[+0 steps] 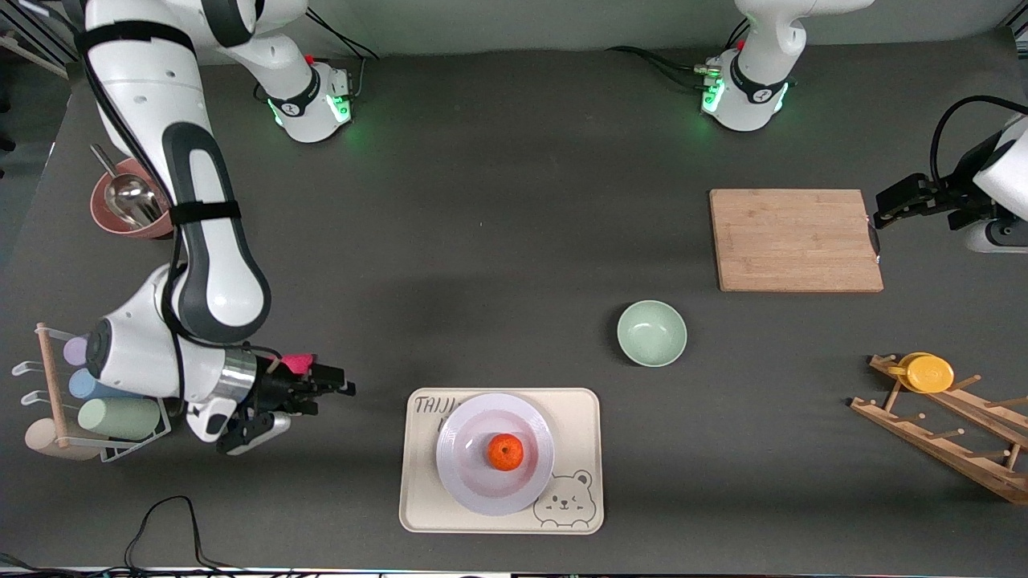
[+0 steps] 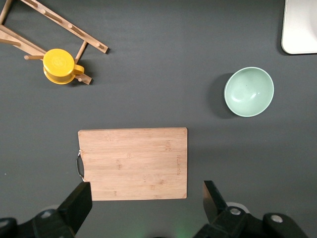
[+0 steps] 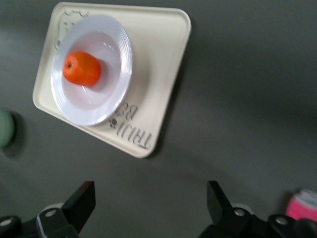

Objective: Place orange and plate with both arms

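both tools are standing spread and empty: the right tool (image 1: 321, 393) is hovering over bare tabletop (image 1: 498, 241) toward the right arm's end, beside the bear tray (image 1: 578, 417), while the left tool (image 1: 883, 210) is waiting by the cutting board (image 1: 795, 239). the orange (image 1: 506, 451) is sitting in the plate (image 1: 462, 474) on that tray (placement is looking complete), so any retreat should be staying clear of the tray.

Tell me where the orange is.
The orange sits in the plate, which rests on the cream bear tray near the front camera.
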Tool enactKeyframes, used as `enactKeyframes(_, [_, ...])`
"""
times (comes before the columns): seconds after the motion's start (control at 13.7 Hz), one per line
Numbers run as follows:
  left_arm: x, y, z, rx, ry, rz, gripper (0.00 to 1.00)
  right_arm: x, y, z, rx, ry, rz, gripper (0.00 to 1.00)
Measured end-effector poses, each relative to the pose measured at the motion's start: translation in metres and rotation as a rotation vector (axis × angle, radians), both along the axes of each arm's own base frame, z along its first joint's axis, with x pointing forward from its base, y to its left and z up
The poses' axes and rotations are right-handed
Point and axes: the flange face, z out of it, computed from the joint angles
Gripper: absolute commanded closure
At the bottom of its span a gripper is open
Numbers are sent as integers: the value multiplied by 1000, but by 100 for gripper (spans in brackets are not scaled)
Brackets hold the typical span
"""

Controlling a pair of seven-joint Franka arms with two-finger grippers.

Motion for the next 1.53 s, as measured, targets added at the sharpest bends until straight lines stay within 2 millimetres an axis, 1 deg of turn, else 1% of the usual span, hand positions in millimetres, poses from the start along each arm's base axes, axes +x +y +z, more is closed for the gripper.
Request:
enactKeyframes(0.29, [0,0,0,0,0,1,0,-38,-17,33,-122,18,2,0])
enactKeyframes(0.44, [0,1,0,0,0,1,0,-55,-23,54,-191,53,-1,0])
enactKeyframes(0.58, [0,1,0,0,0,2,0,-72,-25,85,-254,111,-35,0])
enactKeyframes(0.8, [0,1,0,0,-1,2,0,-101,-18,132,-339,175,-77,0])
enactKeyframes(0.95, [0,1,0,0,-1,3,0,-115,-24,153,-387,204,-92,0])
enactKeyframes(1.24, [0,2,0,0,-1,3,0,-138,-40,185,-421,255,-110,0])
enactKeyframes(1.39, [0,2,0,0,-1,3,0,-144,-45,192,-416,272,-120,0])
enactKeyframes(1.53, [0,2,0,0,-1,3,0,-144,-54,196,-412,271,-142,0])
